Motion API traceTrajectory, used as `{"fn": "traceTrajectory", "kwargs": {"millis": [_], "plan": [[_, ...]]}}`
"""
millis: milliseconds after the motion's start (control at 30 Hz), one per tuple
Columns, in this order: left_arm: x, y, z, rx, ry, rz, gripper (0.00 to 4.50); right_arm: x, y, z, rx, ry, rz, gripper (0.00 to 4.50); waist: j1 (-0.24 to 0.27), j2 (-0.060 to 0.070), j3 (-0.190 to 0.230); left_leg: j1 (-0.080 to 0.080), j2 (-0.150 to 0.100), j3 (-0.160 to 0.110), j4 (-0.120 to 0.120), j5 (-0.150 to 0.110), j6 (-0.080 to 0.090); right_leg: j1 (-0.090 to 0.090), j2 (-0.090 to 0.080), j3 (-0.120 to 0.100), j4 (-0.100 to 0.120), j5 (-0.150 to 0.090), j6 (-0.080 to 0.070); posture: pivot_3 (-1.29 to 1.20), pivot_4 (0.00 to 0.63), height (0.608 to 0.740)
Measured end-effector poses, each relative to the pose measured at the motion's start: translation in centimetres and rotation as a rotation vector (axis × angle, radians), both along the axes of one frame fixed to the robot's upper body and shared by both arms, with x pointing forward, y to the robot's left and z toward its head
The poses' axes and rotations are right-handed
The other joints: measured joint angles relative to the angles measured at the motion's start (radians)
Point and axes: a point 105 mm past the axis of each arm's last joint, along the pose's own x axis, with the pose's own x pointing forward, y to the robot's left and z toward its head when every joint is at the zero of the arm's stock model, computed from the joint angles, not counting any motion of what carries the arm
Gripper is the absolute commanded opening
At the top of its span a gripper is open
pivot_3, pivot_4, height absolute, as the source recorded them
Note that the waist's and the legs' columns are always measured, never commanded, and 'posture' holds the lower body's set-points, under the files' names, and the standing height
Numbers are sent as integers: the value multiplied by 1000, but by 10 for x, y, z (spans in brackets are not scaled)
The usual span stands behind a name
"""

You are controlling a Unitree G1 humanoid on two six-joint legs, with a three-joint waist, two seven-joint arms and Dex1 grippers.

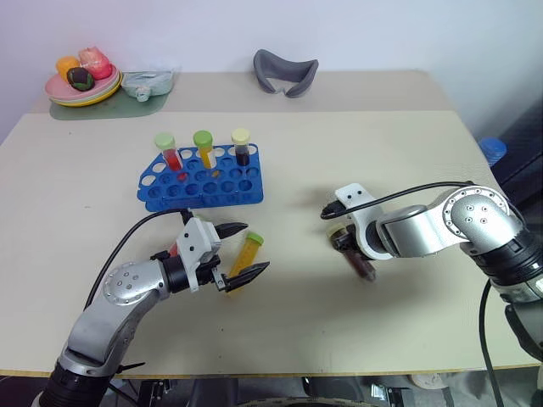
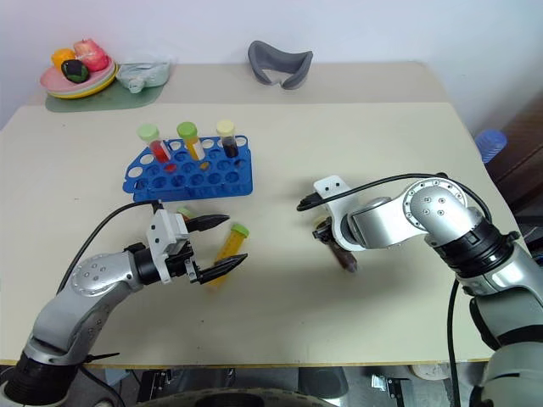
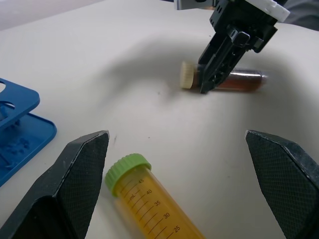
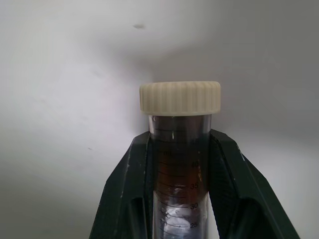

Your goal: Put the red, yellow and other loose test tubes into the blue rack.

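Observation:
The blue rack [image 1: 201, 188] stands left of the table's middle, with three capped tubes upright in its back row. A yellow test tube [image 1: 245, 256] with a green cap lies on the table between the fingers of my open left gripper [image 1: 254, 247], which touch nothing. Part of a red test tube [image 1: 174, 249] shows behind that gripper's body. My right gripper [image 4: 180, 140] is shut on a dark brown test tube [image 4: 180, 99] with a pale-yellow cap, just below the cap. That tube [image 3: 245, 82] lies on the table to the right.
A grey curved holder [image 1: 286, 72] sits at the table's far edge. A plate of toy food [image 1: 82, 80] and a crumpled bag [image 1: 146, 83] rest on a green mat at the far left corner. Something blue [image 1: 492, 150] sits beyond the right edge.

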Motion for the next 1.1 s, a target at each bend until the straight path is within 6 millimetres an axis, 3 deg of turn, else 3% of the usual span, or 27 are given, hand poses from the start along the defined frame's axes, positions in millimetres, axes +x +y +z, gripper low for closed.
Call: {"fn": "traceTrajectory", "kwargs": {"millis": [167,233,367,567,700,833,900,1100], "plan": [[7,17,5,-7,-2,95,4500,7,19,16,115,-47,19,852,4,1,0,-8,0,0,2,0,0,-6,0,-1,0,0,0,0,150,740],[13,37,8,-17,-13,199,4500,19,36,40,224,-200,75,852,0,1,1,-12,0,-1,2,0,0,-11,0,-1,1,0,0,0,150,740],[25,84,16,-51,-57,453,4500,41,72,103,401,-675,270,852,3,2,1,-12,0,-1,1,0,0,-12,0,-2,1,0,0,0,150,740],[33,99,16,-111,-90,591,4500,53,121,127,592,-950,440,852,2,2,0,-12,0,-1,2,1,-1,-12,-1,-2,2,0,1,0,150,740],[40,105,19,-163,-123,673,4500,56,147,121,639,-1063,476,852,1,1,0,-12,0,-1,2,1,-2,-12,-1,-2,3,0,0,0,150,740],[40,114,15,-182,-127,749,4500,56,157,89,627,-1080,477,852,1,1,0,-12,-1,-1,2,2,-4,-13,-2,-2,4,0,0,0,150,740],[39,114,13,-191,-128,757,4500,60,160,79,621,-1083,456,852,-1,1,0,-12,-1,-1,2,3,-5,-13,-2,-2,5,1,0,0,150,740],[36,113,7,-193,-123,768,4500,73,157,76,649,-1125,379,852,-3,1,0,-11,-1,-1,2,4,-6,-13,-1,-2,7,1,0,0,150,740]]}}
